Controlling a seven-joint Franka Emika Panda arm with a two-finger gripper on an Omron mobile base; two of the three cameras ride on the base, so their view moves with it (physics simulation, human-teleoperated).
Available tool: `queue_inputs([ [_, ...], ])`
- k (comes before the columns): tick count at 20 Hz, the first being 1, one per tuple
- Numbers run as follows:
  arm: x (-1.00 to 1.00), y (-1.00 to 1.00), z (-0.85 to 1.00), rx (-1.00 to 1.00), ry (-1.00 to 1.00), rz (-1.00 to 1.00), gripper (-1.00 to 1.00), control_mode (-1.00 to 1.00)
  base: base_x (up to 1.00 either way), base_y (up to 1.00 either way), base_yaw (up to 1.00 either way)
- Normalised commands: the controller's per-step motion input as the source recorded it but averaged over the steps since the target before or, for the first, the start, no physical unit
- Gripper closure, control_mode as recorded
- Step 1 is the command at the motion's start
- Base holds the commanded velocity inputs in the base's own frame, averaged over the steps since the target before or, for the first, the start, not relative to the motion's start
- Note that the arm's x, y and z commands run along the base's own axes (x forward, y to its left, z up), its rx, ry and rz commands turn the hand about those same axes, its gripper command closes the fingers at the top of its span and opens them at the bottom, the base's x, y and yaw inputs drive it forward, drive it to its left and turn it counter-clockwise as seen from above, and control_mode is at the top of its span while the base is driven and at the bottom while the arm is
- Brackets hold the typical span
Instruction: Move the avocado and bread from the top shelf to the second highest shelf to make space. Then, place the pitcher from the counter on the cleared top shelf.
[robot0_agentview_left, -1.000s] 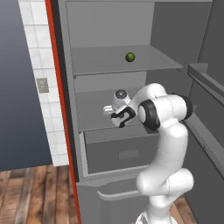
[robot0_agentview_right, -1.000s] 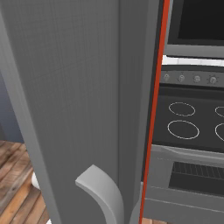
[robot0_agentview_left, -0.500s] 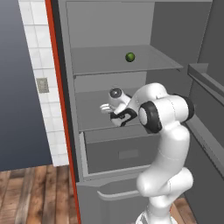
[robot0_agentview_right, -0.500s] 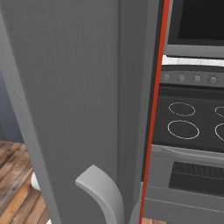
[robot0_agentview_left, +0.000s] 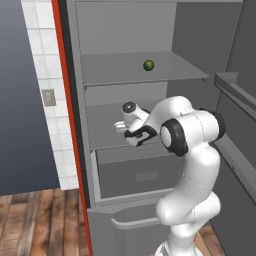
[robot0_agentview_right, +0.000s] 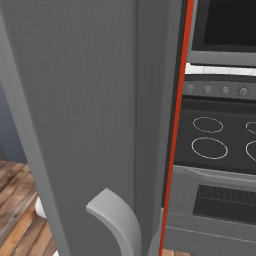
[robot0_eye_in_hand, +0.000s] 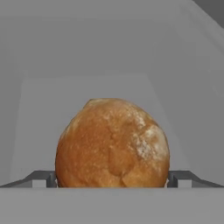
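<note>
1. Left base view: the avocado (robot0_agentview_left: 148, 65) sits on the top shelf (robot0_agentview_left: 115, 75) of the open fridge, toward its right. Below it, the gripper (robot0_agentview_left: 120, 126) reaches in over the second highest shelf (robot0_agentview_left: 102, 131).
2. Right base view: the grey fridge door (robot0_agentview_right: 85, 115) stands just left of the stove (robot0_agentview_right: 220, 145).
3. Hand view: the bread (robot0_eye_in_hand: 112, 143) is between both open fingertips (robot0_eye_in_hand: 43, 178), close above the grey shelf.
</note>
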Motion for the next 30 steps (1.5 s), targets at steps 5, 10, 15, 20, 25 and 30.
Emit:
queue_inputs([
  [5, 0.0, -0.26, -1.0, 0.16, 0.34, -0.07, -1.0, -1.0, 0.0, 0.0, 0.0],
  [10, -0.04, -0.03, -0.89, 0.13, 0.54, -0.06, -1.0, -1.0, 0.0, 0.0, 0.0],
  [15, -0.57, 0.05, -0.47, 0.06, 0.37, -0.06, -1.0, -1.0, 0.0, 0.0, 0.0],
  [20, -0.73, 0.27, -0.75, -0.07, 0.02, -0.07, -1.0, -1.0, 0.0, 0.0, 0.0],
  [25, -0.68, 0.19, -0.81, -0.1, 0.29, -0.03, -1.0, -1.0, 0.0, 0.0, 0.0],
  [30, -0.56, 0.01, 0.15, 0.0, 0.1, -0.04, -1.0, -1.0, 0.0, 0.0, 0.0],
])
